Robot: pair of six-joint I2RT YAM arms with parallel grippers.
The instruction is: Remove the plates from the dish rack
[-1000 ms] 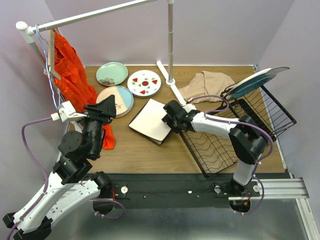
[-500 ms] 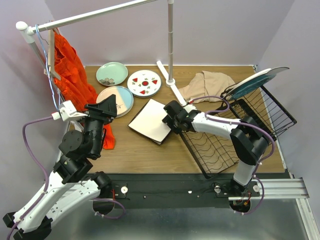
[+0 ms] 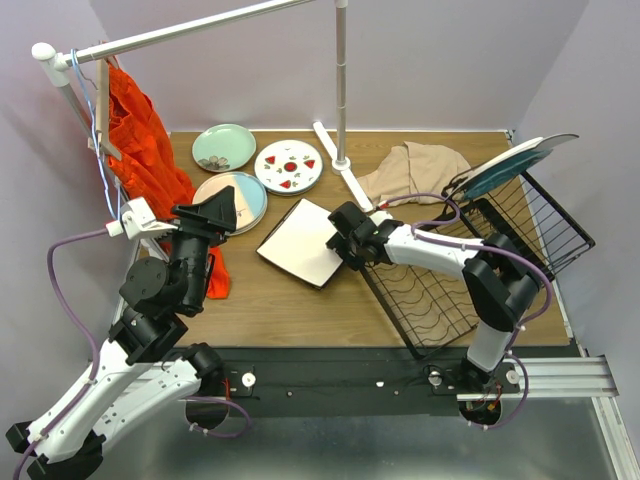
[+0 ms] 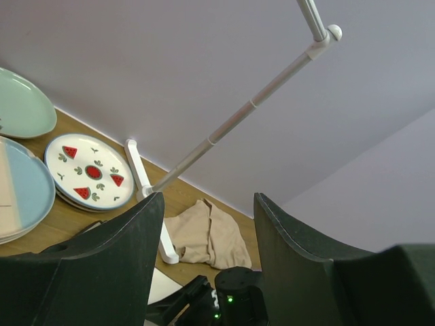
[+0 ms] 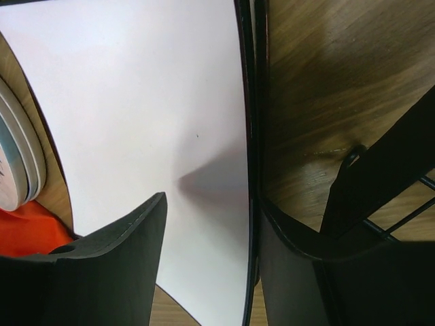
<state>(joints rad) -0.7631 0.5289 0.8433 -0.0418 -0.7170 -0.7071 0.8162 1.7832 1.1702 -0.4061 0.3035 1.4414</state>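
A square white plate with a dark rim (image 3: 300,242) lies flat on the wooden table left of the black wire dish rack (image 3: 470,270). My right gripper (image 3: 345,238) is open and straddles the plate's right edge (image 5: 136,102); in the right wrist view the gripper (image 5: 211,204) has one finger over the plate and one outside the rim. A teal plate (image 3: 520,160) stands tilted in the rack's upright section. The pale green (image 3: 223,147), red-spotted (image 3: 288,166) and pink-and-blue (image 3: 235,198) plates lie at the back left. My left gripper (image 3: 215,215) is open, empty and raised (image 4: 209,200).
A white clothes rail (image 3: 340,80) stands at the back, its foot (image 3: 345,180) on the table, with an orange garment (image 3: 150,170) hanging at the left. A beige cloth (image 3: 415,170) lies behind the rack. The rack's wire (image 5: 380,170) is close to my right finger.
Almost nothing: the left arm has shifted slightly; the right gripper and the square plate stay where they were.
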